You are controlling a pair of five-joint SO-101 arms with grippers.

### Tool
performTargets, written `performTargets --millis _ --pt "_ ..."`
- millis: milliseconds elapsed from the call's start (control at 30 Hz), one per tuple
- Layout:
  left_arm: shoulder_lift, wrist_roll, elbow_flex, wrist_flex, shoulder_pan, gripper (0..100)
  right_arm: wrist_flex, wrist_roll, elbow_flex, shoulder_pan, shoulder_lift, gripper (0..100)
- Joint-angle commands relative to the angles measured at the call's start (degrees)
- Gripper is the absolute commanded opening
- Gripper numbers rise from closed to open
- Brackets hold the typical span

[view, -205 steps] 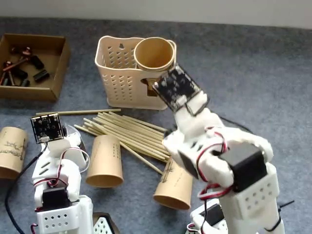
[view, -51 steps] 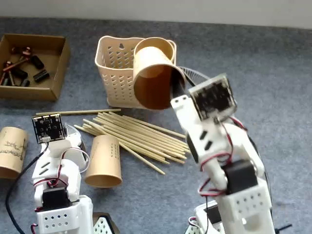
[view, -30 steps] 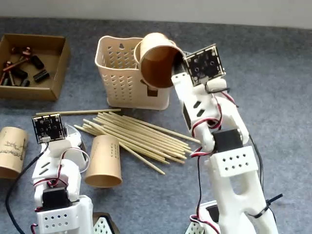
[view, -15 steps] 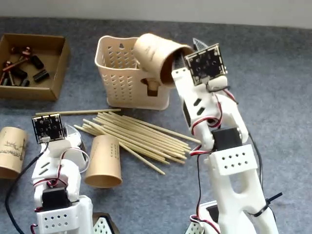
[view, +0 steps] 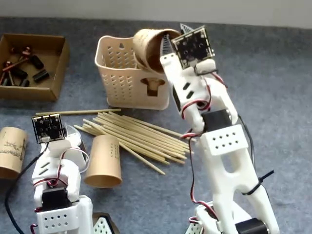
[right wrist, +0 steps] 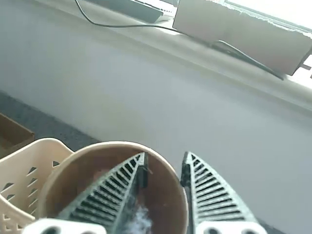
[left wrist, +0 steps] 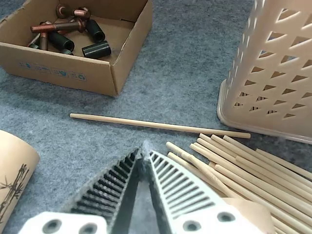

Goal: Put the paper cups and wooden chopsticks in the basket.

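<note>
By the front edge of the grey tabletop [view: 273, 97], the left tool [left wrist: 145, 152] is sitting closed and empty. A brown paper cup [view: 103, 161] is lying on its side next to the long wooden chopsticks [view: 139, 136]. Farther back, the right tool [right wrist: 165, 157] is open around the rim of another brown paper cup [view: 146, 48], tipped over the cream plastic basket [view: 117, 80].

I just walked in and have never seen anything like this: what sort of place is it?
Probably a hobby or lab workbench for robot practice: a grey felt-like table cover, a cardboard box of bolts, and small white arms with bare wiring.
</note>
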State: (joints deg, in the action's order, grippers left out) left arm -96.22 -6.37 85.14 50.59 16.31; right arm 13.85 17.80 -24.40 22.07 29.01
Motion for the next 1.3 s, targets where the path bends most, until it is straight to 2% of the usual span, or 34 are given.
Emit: performTargets --millis 0,567,767,1033,1267 --pt "-0.4 0.6 -0.1 -1.1 0.6 1 -1.0 -0.4 4.4 0.6 -0.6 12.4" --pt "-0.4 0.6 -0.1 -1.1 0.6 1 -0.8 -0.4 4.1 0.7 -0.2 12.2" --pt "-0.4 0.6 -0.1 -1.1 0.6 1 0.4 -0.1 -1.7 2.0 -0.3 0.6" --pt "-0.4 0.6 -0.1 -1.0 0.6 1 0.3 0.0 -10.2 2.4 -1.0 0.5" --pt "-0.4 0.6 0.0 -0.9 0.6 1 0.6 0.0 -10.9 2.0 -5.9 0.5"
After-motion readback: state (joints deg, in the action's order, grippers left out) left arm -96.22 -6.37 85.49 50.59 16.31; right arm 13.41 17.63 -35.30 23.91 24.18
